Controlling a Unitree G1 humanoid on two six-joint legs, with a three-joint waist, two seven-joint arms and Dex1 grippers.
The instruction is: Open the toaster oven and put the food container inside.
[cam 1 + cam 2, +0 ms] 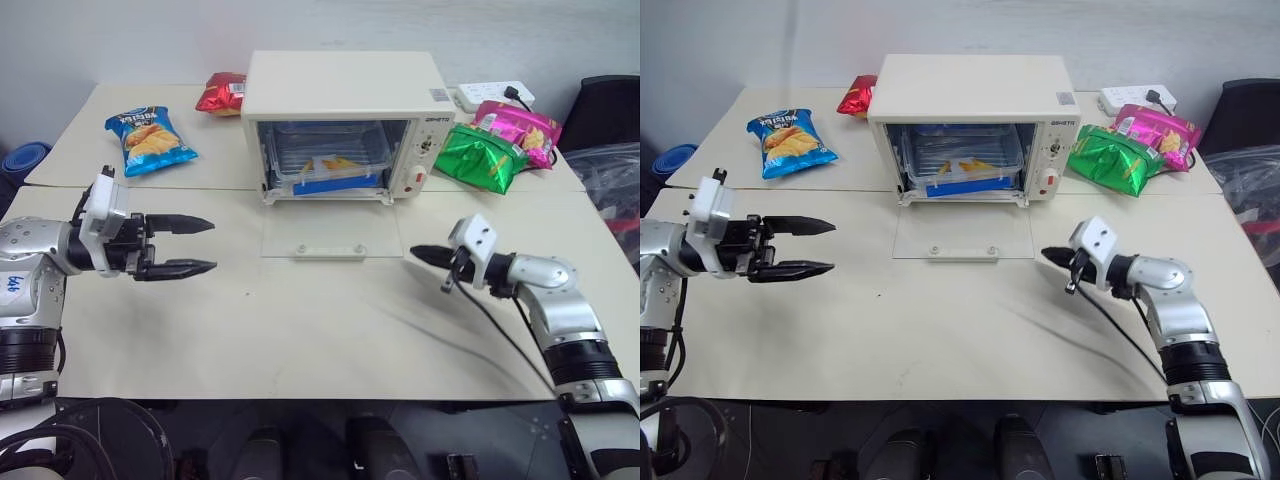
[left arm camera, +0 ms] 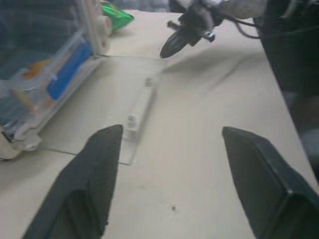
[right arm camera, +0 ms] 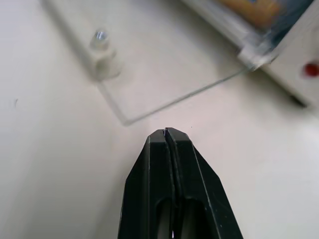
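Inside open cream toaster oven (image 1: 345, 95), clear blue-edged food container (image 1: 333, 166)

Closed black two-fingered right gripper (image 3: 166, 132) above the pale table near the open oven door.

Its fingers press together, the tips just short of a corner of the clear glass door panel (image 3: 164, 55) lying flat on the cream tabletop (image 3: 50, 164). A cream handle post with a metal screw (image 3: 102, 57) stands on the door. Beyond, the cream-white toaster oven (image 3: 294, 64) shows a red button (image 3: 312, 69).
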